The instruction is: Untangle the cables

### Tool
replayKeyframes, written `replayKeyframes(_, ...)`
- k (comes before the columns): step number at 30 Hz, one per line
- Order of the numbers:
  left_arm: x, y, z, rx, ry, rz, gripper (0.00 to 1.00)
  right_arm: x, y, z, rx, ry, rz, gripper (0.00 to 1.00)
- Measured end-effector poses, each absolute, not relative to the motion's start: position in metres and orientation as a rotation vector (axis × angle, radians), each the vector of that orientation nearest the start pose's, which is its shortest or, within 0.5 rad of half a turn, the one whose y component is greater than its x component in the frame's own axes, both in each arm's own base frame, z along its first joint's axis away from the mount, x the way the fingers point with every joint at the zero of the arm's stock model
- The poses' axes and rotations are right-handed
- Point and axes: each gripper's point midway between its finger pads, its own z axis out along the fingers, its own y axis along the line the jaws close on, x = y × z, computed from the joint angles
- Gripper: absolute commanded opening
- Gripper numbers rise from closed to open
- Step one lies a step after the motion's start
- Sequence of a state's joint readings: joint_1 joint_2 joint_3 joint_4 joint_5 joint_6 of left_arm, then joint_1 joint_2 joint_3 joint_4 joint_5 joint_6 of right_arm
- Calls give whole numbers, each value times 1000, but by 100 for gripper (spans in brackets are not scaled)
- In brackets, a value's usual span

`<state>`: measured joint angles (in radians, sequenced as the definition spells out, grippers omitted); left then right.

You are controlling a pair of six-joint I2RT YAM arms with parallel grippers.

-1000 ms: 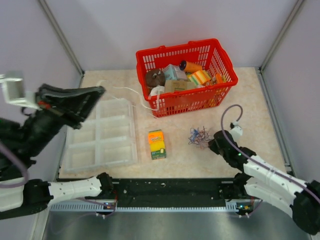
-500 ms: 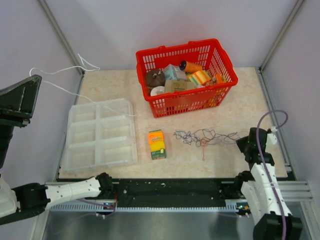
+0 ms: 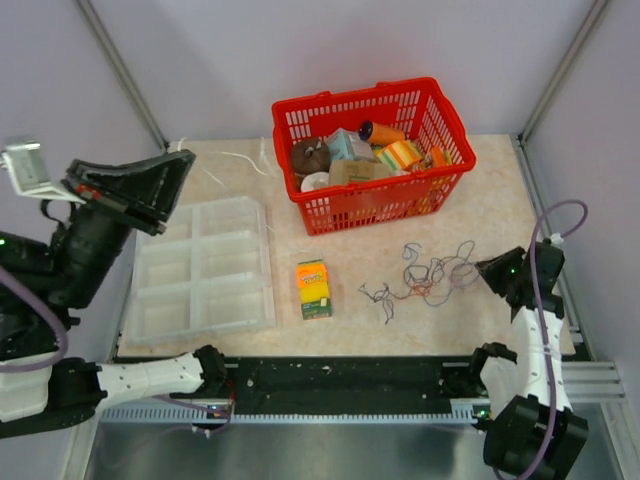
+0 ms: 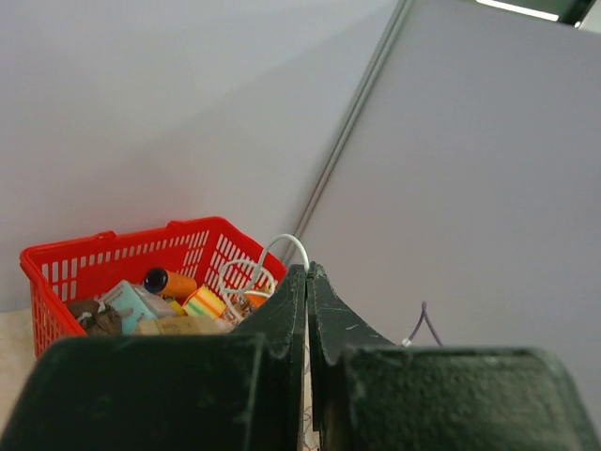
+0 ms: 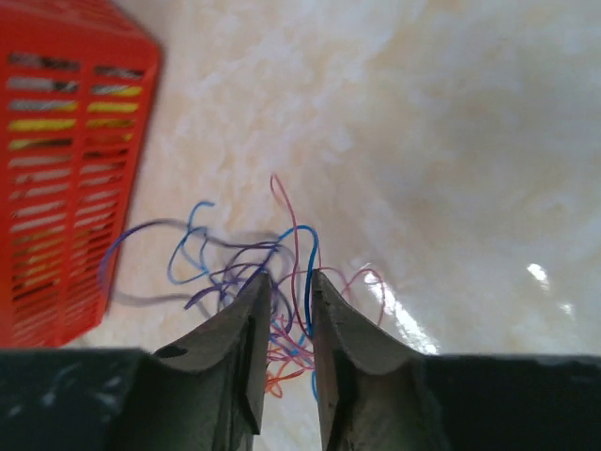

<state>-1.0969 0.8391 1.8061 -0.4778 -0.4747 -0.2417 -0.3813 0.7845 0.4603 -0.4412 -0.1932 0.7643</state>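
Several thin cables (image 3: 428,271), blue, purple and orange, lie as one loose tangle on the table (image 3: 505,190). The tangle lies in front of the red basket (image 3: 372,98), between a small yellow-green box (image 3: 314,288) and the right gripper (image 3: 489,268). This gripper is low at the right end of the tangle. Its jaws stand a little apart, and some blue and orange strands pass through the narrow gap. The left gripper (image 3: 181,166) is raised over the far left side, above a clear tray (image 3: 197,206) with compartments. Its jaws are pressed together, and a thin white cord (image 4: 282,242) comes out at their tips and runs toward the basket.
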Motion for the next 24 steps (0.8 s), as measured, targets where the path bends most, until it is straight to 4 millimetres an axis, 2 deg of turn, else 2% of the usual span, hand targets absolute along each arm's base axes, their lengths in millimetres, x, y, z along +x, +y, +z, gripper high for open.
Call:
replayKeyframes(1, 139, -117, 616, 67, 1203, -925, 0, 247, -23, 97, 1134, 2040, 452, 33)
replayKeyframes(3, 145, -131, 608, 89, 1232, -919, 0, 250, -4, 108, 1033, 2056, 546, 48)
replayKeyframes(6, 149, -147, 594, 118, 1270, -922, 0, 249, 45, 126, 824, 2101, 732, 62)
replayKeyframes(8, 149, -151, 592, 125, 1278, -930, 0, 238, 86, 137, 647, 2140, 843, 67)
replayKeyframes(9, 149, -152, 592, 123, 1279, -937, 0, 231, 101, 141, 574, 2154, 880, 80)
replayKeyframes(10, 148, -153, 592, 123, 1279, -945, 0, 220, 121, 146, 478, 2169, 919, 81)
replayKeyframes(11, 148, -154, 592, 123, 1278, -950, 0, 210, 135, 147, 417, 2183, 949, 82)
replayKeyframes(12, 147, -154, 593, 122, 1275, -956, 0, 204, 143, 147, 381, 2195, 959, 89)
replayKeyframes(16, 146, -155, 594, 125, 1273, -971, 0, 176, 185, 135, 240, 2273, 1005, 88)
replayKeyframes(19, 145, -155, 594, 121, 1273, -979, 0, 168, 217, 112, 214, 2374, 1017, 71)
replayKeyframes(21, 144, -153, 595, 117, 1271, -984, 0, 169, 233, 94, 264, 2424, 1029, 65)
replayKeyframes(24, 142, -149, 596, 110, 1263, -992, 0, 176, 237, 72, 417, 2449, 1012, 56)
